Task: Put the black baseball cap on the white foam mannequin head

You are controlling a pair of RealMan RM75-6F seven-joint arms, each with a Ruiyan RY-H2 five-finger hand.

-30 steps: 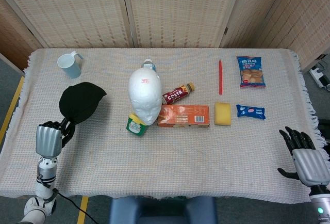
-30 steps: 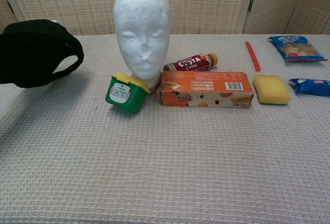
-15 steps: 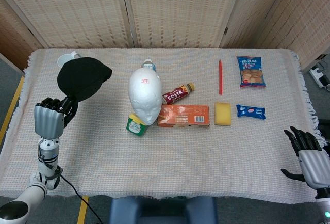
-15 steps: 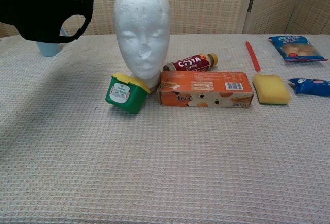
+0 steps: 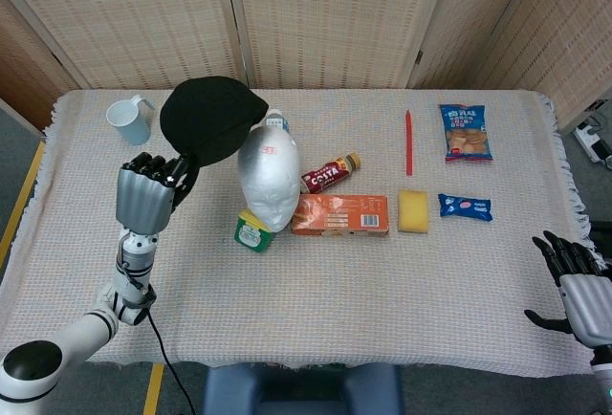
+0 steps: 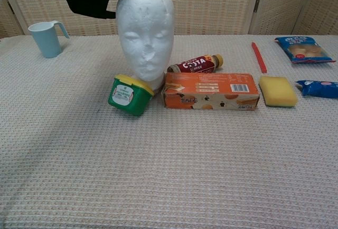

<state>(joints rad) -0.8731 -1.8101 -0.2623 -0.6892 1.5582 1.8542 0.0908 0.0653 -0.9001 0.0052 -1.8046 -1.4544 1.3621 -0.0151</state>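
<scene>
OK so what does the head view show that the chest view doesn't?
Only the head view shows the left hand gripping the black cap, the right hand at the table's edge, and a bottle cap behind the mannequin head. Only the chest view shows the mannequin's face clearly. Both show the blue cup, green tub, orange box and sponge.

blue cup (image 5: 128,121) | green tub (image 6: 129,94) | orange box (image 6: 210,91) | yellow sponge (image 6: 278,91) | red pen (image 5: 408,141)
</scene>
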